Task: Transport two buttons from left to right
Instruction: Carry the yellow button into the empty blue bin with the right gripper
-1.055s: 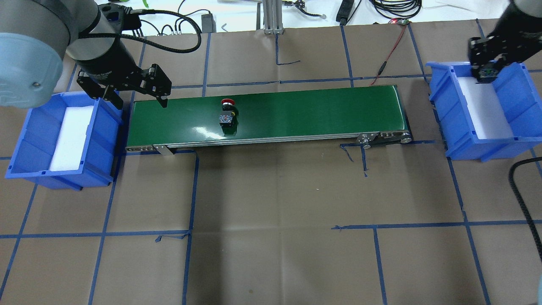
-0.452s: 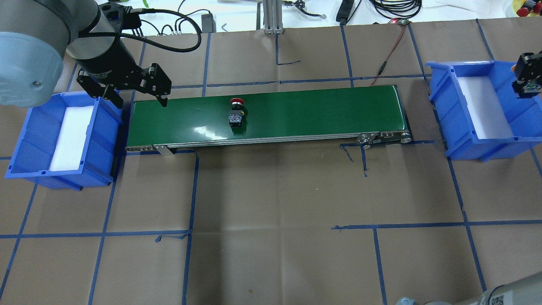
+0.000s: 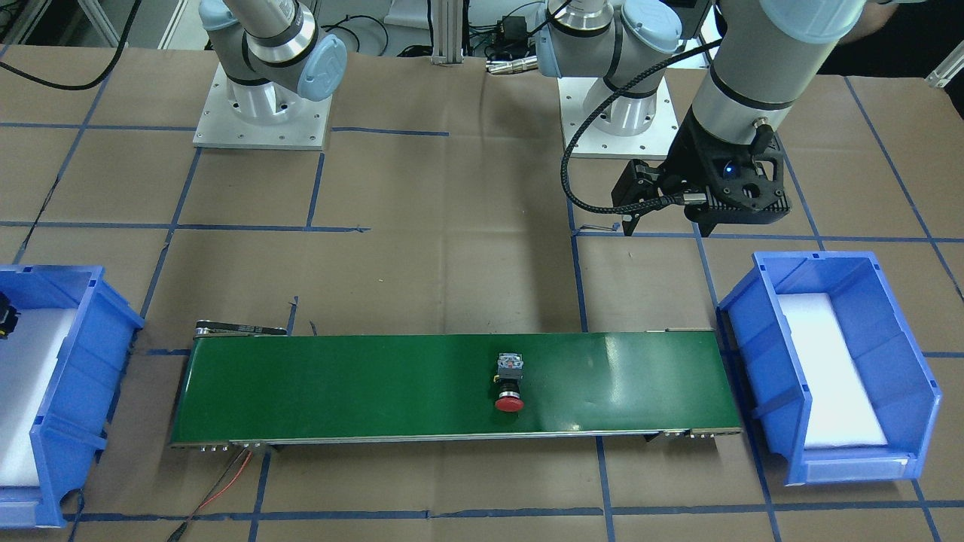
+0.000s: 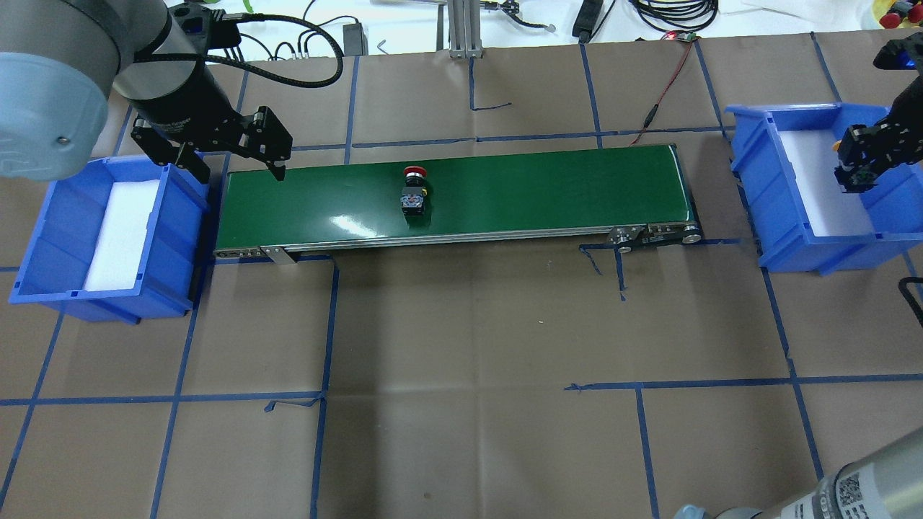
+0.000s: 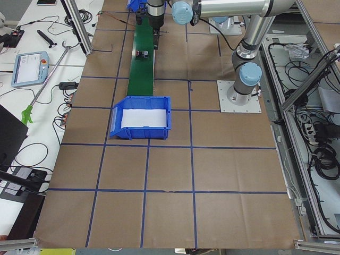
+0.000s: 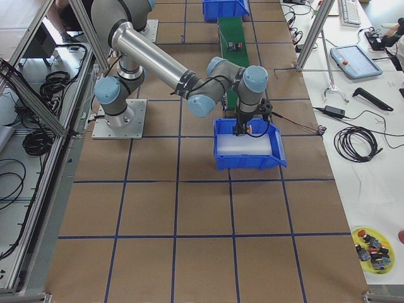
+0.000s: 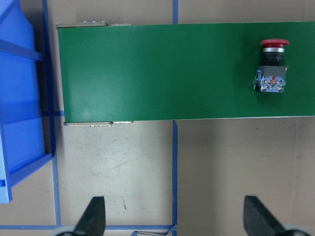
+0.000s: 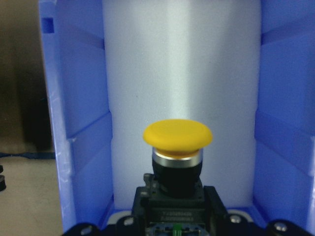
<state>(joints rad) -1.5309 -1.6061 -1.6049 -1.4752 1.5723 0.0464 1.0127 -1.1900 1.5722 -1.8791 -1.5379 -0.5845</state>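
A red-capped button [image 4: 412, 189] lies on its side on the green conveyor belt [image 4: 541, 187], left of the belt's middle. It also shows in the front view [image 3: 510, 384] and the left wrist view [image 7: 272, 64]. My left gripper [image 4: 238, 169] is open and empty, above the belt's left end next to the left blue bin [image 4: 43, 245]. My right gripper [image 4: 858, 162] is shut on the yellow-capped button [image 8: 177, 147] and holds it over the white foam inside the right blue bin [image 4: 786, 238].
Cables and an aluminium post [image 4: 465, 29] line the table's far edge. A red wire [image 4: 663, 90] runs to the belt's right end. A yellow dish with spare buttons [image 6: 372, 243] sits far off the table's right end.
The red button has travelled to the right along the belt. My right gripper with the yellow button has shifted right and then nearer over the right bin. My left gripper has not moved.
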